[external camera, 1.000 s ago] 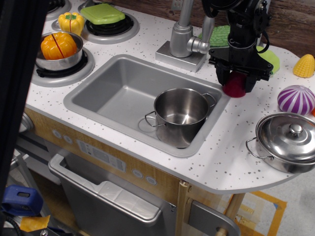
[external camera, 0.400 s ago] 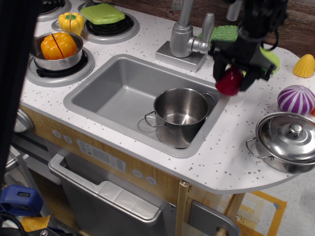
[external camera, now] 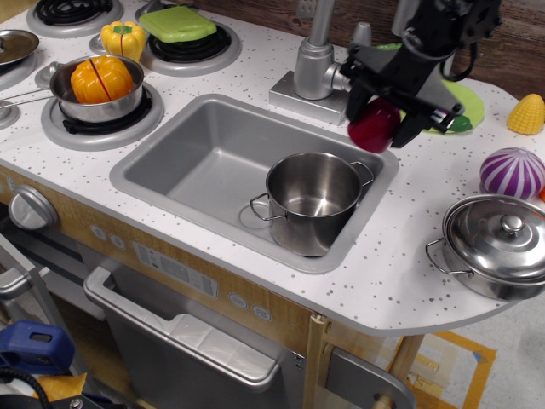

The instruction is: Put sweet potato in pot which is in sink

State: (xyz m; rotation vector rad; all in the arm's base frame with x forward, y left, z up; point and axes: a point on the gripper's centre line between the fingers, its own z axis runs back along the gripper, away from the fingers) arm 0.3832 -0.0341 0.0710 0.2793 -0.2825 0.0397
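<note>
My gripper (external camera: 379, 115) is shut on the dark red sweet potato (external camera: 372, 126) and holds it in the air over the sink's far right corner, just above and right of the pot. The shiny steel pot (external camera: 313, 200) with two loop handles stands open and empty at the right side of the grey sink (external camera: 200, 158). The black arm reaches in from the upper right.
A faucet (external camera: 317, 64) stands behind the sink, close to the gripper. A lidded steel pot (external camera: 498, 243), a purple-white striped ball (external camera: 512, 172) and a yellow corn (external camera: 526, 114) lie on the right. A pot with an orange vegetable (external camera: 100, 85) sits on the left stove.
The gripper has lifted the sweet potato off the counter and moved it left toward the pot. A dark shape blocking the left edge has gone.
</note>
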